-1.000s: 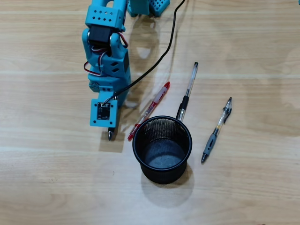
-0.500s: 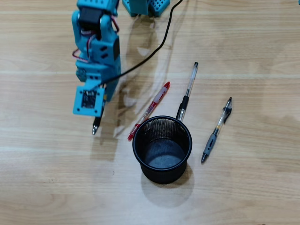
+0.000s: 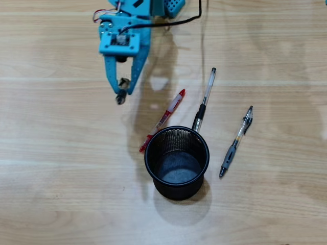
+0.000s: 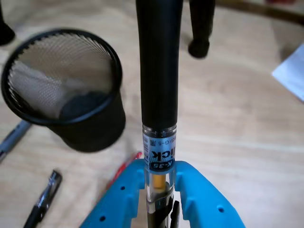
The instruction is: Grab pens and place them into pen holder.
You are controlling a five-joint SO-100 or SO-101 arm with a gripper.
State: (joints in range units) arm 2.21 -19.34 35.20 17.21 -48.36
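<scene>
We have the claw (image 3: 121, 97) clamped on a black-sleeved pen (image 4: 158, 85), up at the far left of the worktop (image 3: 61, 194), well apart from the mesh cup (image 3: 177, 162). To finish well, we should carry it over the rim, stand it steep, and let go only once the tip is inside. From above the pen is nearly hidden; the red pen (image 3: 164, 118) runs behind the cup.
</scene>
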